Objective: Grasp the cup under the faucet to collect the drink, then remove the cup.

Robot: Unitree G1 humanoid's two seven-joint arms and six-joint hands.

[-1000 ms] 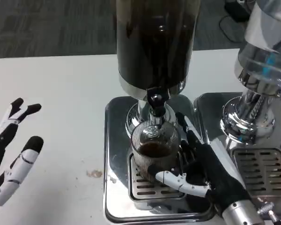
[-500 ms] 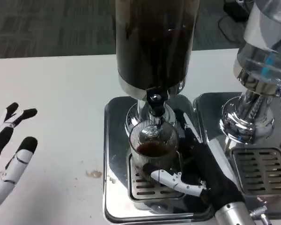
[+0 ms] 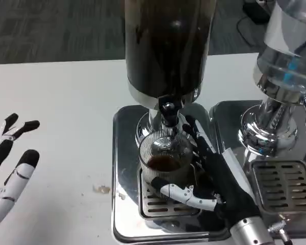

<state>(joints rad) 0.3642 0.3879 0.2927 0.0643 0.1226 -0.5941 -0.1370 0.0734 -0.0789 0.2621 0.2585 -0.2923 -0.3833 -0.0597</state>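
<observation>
White table (image 3: 66, 102), cup (image 3: 166, 163) on drip tray, right robot hand (image 3: 214, 178) open around it

One camera only, mounted up at my head. Looks steeply down and forward over white tabletop (image 3: 56, 102). Close range: dark dispenser (image 3: 166, 46) looms at top centre, cut by frame edge. My left arm enters lower left, right arm lower right. Grey floor beyond far edge.
</observation>
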